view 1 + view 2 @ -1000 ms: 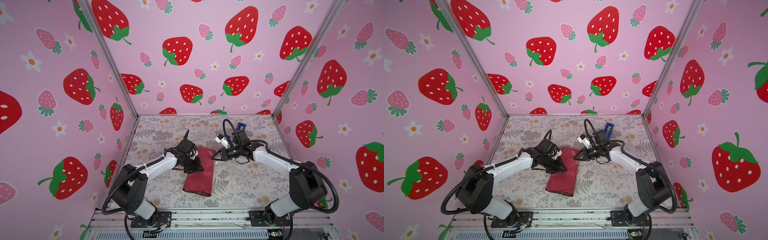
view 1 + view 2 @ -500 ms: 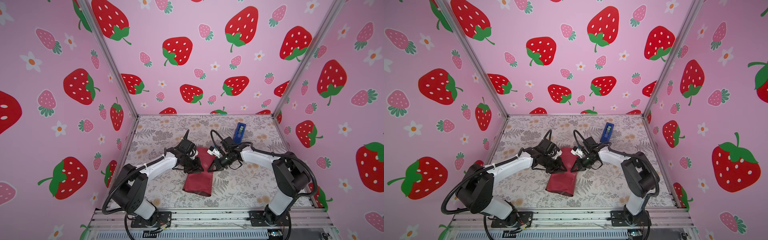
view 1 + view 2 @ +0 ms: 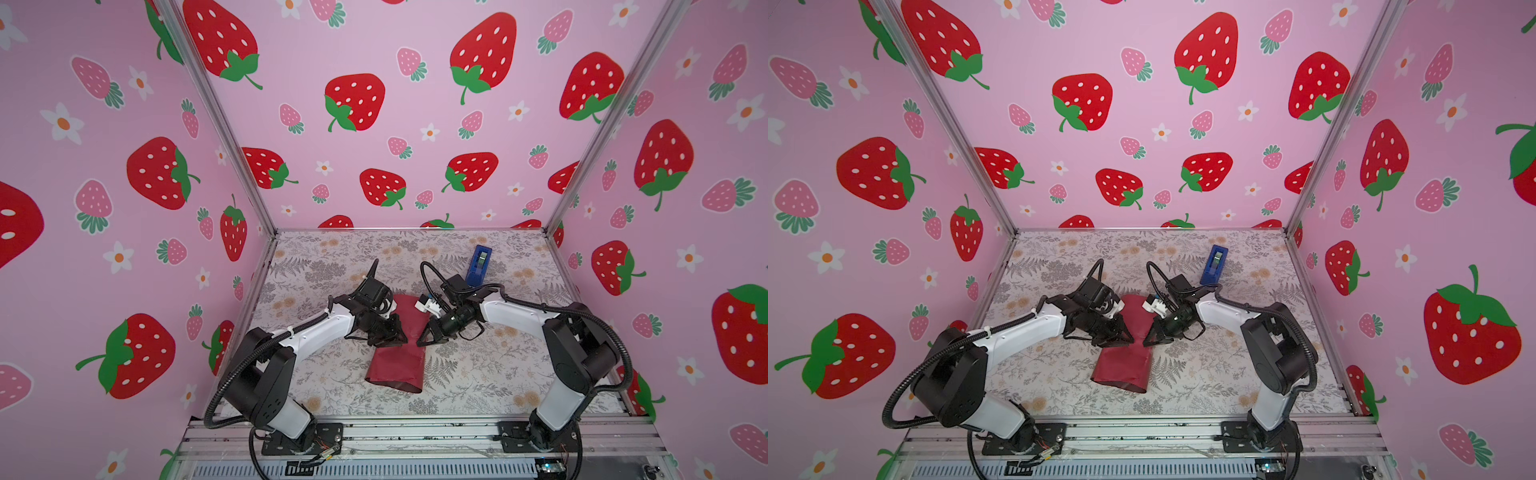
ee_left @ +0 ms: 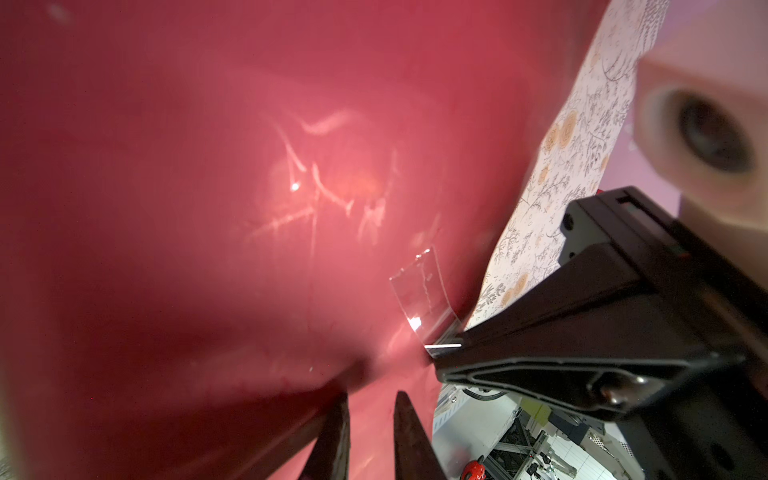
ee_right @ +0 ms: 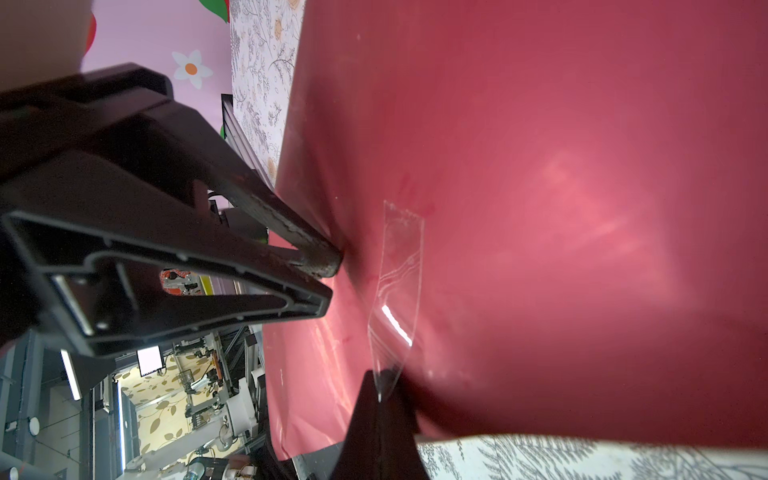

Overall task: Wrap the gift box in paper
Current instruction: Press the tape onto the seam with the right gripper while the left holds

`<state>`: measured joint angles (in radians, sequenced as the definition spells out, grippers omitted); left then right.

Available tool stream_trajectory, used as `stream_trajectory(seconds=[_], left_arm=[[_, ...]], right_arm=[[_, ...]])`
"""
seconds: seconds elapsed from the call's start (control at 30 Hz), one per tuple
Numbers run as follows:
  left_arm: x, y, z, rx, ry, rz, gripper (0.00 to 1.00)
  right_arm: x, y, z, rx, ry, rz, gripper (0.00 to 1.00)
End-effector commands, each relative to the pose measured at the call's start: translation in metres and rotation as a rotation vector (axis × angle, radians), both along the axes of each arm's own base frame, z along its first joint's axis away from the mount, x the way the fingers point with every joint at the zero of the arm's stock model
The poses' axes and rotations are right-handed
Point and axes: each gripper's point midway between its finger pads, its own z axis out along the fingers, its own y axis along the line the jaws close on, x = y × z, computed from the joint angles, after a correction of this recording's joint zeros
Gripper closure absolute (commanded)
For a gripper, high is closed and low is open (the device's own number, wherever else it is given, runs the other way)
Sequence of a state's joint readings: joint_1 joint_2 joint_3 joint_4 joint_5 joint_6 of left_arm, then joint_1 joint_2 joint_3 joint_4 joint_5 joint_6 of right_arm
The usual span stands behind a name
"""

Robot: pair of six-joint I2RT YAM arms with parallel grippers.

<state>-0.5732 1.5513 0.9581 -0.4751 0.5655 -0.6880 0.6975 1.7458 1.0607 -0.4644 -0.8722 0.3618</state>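
- Lying on the table (image 3: 332,266), the paper (image 3: 395,365) is rolled into a flat tube. Its near end is open and dark inside. The box is hidden, so I cannot tell where it sits in the tube.
- A blue dispenser (image 3: 478,266) stands far back on the right with a roll in it, well apart from the paper.
- In both top views the tube is in the middle of the table, between the two arms. Its long axis runs from the back to the front, and the near end (image 3: 1121,380) leans a little to the left.
- The left gripper (image 3: 397,338) meets the tube about halfway along, from the left side. Its jaws have only a narrow gap, and in the right wrist view its fingertips (image 5: 330,262) press into the paper.
- The right gripper (image 3: 420,343) comes from the right side, at the same place along the tube, and its tip points down toward the left gripper.
- Its jaws are closed on one end of a clear tape strip (image 5: 401,270). The other end of the strip (image 4: 419,299) lies on the paper, just beside the left gripper (image 4: 370,395).
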Motion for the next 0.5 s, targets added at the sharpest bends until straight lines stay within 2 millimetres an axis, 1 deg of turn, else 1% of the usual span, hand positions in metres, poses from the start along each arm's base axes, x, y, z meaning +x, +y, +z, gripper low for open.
stream_trajectory(seconds=[0.0,0.2,0.27,0.33,0.47], left_arm=[[-0.021,0.038,-0.055,0.237,0.104,0.03,0.77],[-0.018,0.036,-0.05,0.229,0.096,0.03,0.77],[-0.014,0.032,-0.044,0.215,0.081,0.037,0.77],[-0.007,0.024,-0.029,0.169,0.052,0.049,0.77],[0.01,0.003,0.007,0.041,-0.01,0.077,0.8]], right_arm=[[0.0,-0.012,-0.013,-0.076,-0.011,0.001,1.0],[-0.002,-0.015,-0.023,-0.11,-0.002,0.006,1.0],[-0.003,-0.016,-0.025,-0.116,0.004,0.009,1.0],[-0.004,-0.017,-0.026,-0.119,0.006,0.009,1.0],[-0.004,-0.018,-0.028,-0.124,0.007,0.006,1.0]])
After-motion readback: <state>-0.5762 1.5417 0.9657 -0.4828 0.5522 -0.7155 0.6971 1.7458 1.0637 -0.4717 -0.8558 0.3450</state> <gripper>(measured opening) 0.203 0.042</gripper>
